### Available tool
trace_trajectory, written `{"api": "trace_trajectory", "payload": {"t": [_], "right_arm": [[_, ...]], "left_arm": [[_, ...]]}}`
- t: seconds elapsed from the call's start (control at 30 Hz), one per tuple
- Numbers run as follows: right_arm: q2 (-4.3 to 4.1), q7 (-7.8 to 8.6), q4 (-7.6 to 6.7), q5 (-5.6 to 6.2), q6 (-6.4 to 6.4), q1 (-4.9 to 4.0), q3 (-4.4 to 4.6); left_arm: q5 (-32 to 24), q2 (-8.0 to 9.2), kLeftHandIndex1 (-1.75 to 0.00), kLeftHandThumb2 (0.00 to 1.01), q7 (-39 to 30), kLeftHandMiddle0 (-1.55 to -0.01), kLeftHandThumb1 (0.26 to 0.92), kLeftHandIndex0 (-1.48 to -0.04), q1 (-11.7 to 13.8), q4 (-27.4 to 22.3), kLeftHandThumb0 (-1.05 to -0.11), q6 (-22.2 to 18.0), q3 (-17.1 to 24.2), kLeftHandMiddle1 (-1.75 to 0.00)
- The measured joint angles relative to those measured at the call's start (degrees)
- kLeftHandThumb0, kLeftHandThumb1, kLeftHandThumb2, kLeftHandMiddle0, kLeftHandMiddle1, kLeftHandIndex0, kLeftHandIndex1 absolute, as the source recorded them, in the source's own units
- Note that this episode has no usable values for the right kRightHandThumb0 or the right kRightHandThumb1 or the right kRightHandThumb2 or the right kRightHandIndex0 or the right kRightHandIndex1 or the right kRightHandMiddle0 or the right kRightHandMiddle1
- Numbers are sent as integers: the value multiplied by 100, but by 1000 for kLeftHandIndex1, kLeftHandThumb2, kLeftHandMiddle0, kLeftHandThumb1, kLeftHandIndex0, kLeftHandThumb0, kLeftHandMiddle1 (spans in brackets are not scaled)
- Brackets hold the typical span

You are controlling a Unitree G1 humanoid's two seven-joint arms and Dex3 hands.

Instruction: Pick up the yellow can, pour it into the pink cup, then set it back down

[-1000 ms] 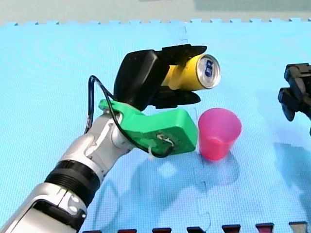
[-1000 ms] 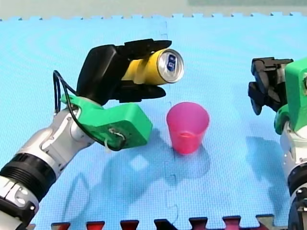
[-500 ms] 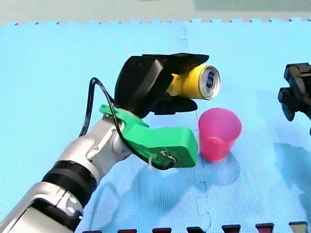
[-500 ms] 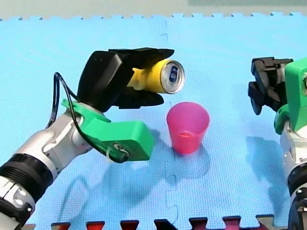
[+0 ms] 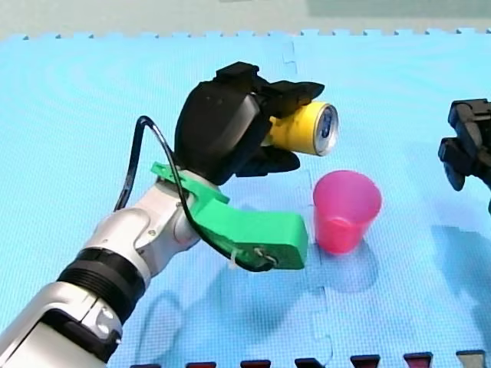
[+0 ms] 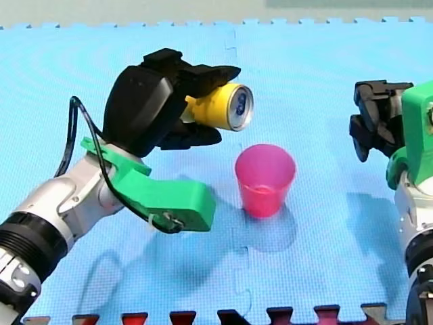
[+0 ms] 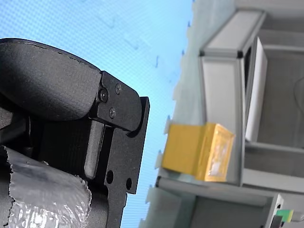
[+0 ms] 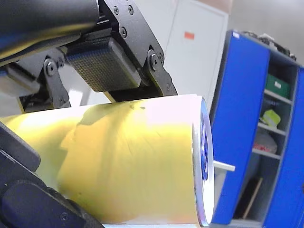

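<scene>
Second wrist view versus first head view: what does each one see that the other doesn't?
The second wrist view gives a blue shelf unit behind the yellow can. The first head view gives the pink cup upright on the blue mat and the right hand at the right edge. Both have that can, gripped sideways by the left hand.

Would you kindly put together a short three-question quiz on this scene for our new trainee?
1. Which of the robot's hands holds the yellow can? A) left B) right
2. True or false: the pink cup lies tipped over on the blue foam mat.
3. Fill in: the can is held nearly ____ (upright or horizontal).
Key: 1 A, the left hand grips it; the right hand is off at the mat's right side. 2 false, it stands upright. 3 horizontal.
</scene>
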Motion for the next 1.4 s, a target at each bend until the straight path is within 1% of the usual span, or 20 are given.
{"api": "trace_trajectory", "payload": {"t": [0.03, 0.1, 0.3, 0.43, 0.53, 0.63, 0.77, 0.93, 1.1, 1.2, 1.33, 1.37, 1.4], "right_arm": [[0, -1, 0, -1, 0, 0, 1], [0, -1, 1, -3, 0, 0, 3], [-2, -4, 1, -16, 16, 0, 15], [-3, -38, 1, -37, 46, 0, 30], [-2, -36, 0, -30, 67, 0, 27], [0, 7, 0, 1, 84, 0, 7], [3, 48, 0, 27, 89, 0, -8], [17, 217, 0, 120, 98, 0, -67], [19, 290, 2, 174, 97, 4, -101], [21, 299, 2, 179, 97, 9, -104], [23, 303, 1, 181, 96, 10, -104], [23, 304, 1, 181, 96, 10, -104], [23, 306, 0, 183, 96, 10, -105]], "left_arm": [[72, 10, -27, 3, 66, -797, 847, -1303, -12, -46, -289, 62, -38, -1549], [202, 31, -31, 2, 195, -783, 849, -1307, -38, -166, -280, 188, -108, -1571], [355, 88, -41, 1, 306, -806, 853, -1308, -94, -415, -261, 400, -180, -1497], [474, 113, -56, 1, 414, -817, 854, -1316, -103, -451, -261, 535, -253, -1484], [565, 56, -65, 1, 558, -814, 855, -1307, -143, -368, -262, 642, -353, -1507], [594, -4, -69, 1, 654, -807, 856, -1295, -180, -264, -264, 712, -433, -1522], [599, -17, -64, 1, 700, -801, 857, -1271, -223, -203, -267, 736, -499, -1532], [598, -21, -53, 1, 723, -800, 859, -1252, -244, -168, -272, 737, -572, -1525], [598, -23, -56, 1, 745, -803, 860, -1263, -245, -161, -279, 757, -618, -1518], [632, -15, -79, 0, 787, -802, 859, -1296, -245, -160, -284, 789, -655, -1524], [763, 8, -123, 0, 894, -786, 859, -1292, -250, -147, -292, 854, -736, -1559], [779, 11, -154, 0, 911, -783, 858, -1275, -252, -146, -296, 862, -748, -1562], [796, 14, -291, 0, 927, -781, 858, -1204, -256, -143, -298, 872, -764, -1562]]}}
